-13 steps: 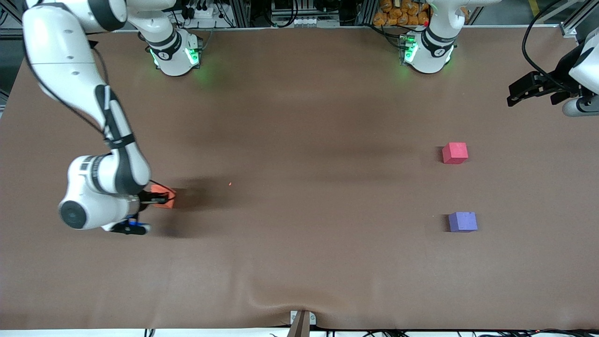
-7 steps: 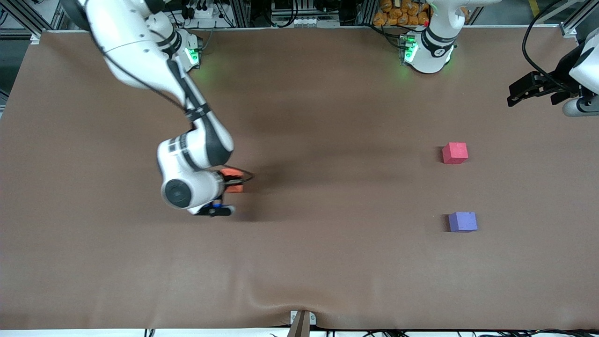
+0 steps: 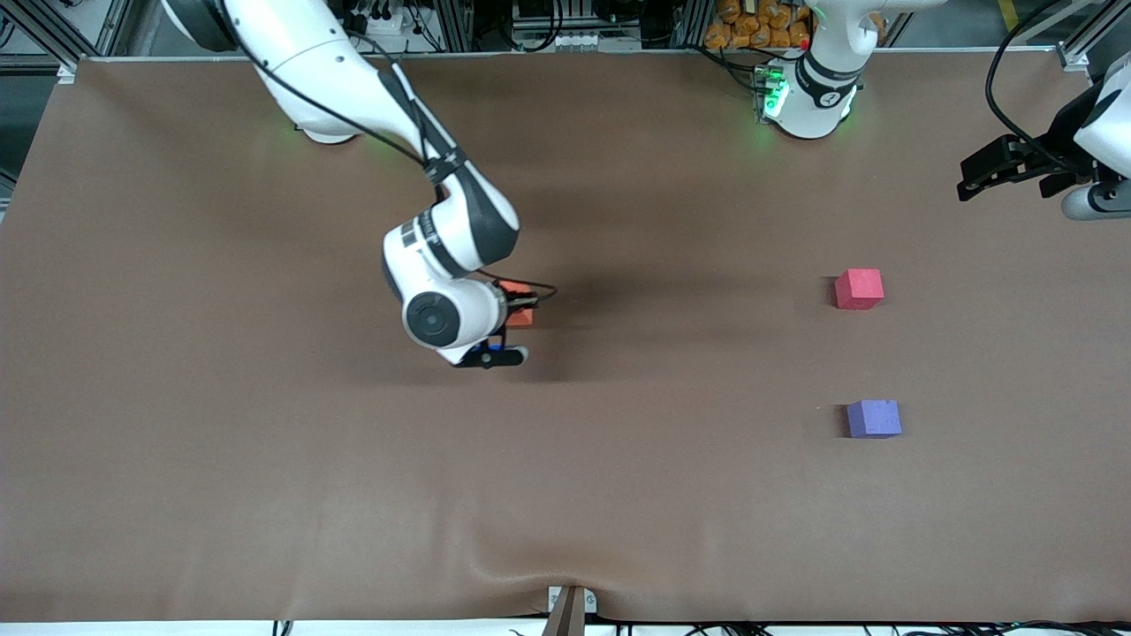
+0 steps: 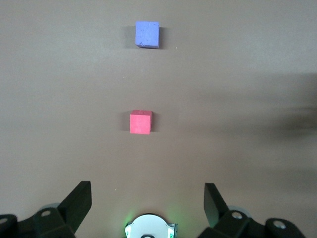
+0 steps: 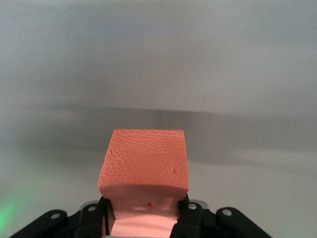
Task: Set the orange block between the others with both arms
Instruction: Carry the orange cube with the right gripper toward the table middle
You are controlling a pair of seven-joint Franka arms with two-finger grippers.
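My right pincer (image 3: 519, 311) grips the orange block (image 5: 144, 171) above mid-desk (image 3: 618, 495); my left pincer (image 4: 147, 204), released, waits at three o'clock.

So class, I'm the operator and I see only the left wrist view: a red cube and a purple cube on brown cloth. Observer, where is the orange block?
Observer: The orange block is in the right gripper, shut on it, in the air over the middle of the table.
Operator: Is my left gripper holding anything?
Observer: No. The left gripper is open and empty, waiting at the left arm's end of the table.
Operator: Which cube lies nearer the front camera?
Observer: The purple cube; the red cube lies farther, with a bare gap between them.
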